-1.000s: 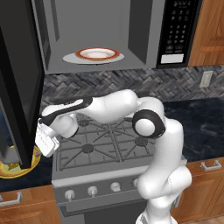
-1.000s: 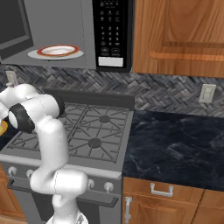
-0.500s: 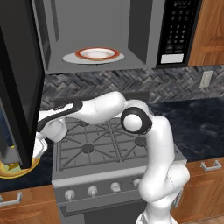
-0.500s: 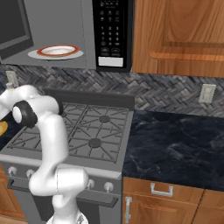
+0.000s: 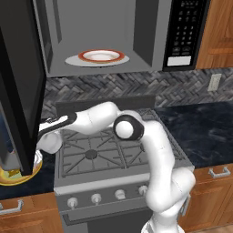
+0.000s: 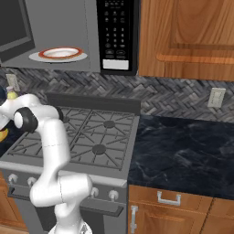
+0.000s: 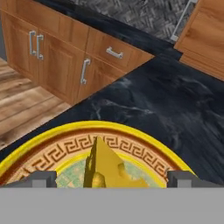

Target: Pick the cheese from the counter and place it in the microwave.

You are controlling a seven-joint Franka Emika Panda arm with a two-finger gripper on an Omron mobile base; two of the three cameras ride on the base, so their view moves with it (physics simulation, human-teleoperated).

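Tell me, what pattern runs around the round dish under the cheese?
A brown Greek-key band inside the dish's yellow rim, clearest in the hand view.

Cheese on the dish, microwave open above

My view looks down on the cheese (image 7: pixel 104 168), a yellow-orange wedge pointing up, resting on the dish; the microwave (image 5: pixel 109 38) stands with its black door swung wide, grey inside

Even, bright, shadowless rendered light throughout; soft gloss on the dark blue-black marbled stone table (image 7: pixel 175 100); hand view slightly blurry, coarse.
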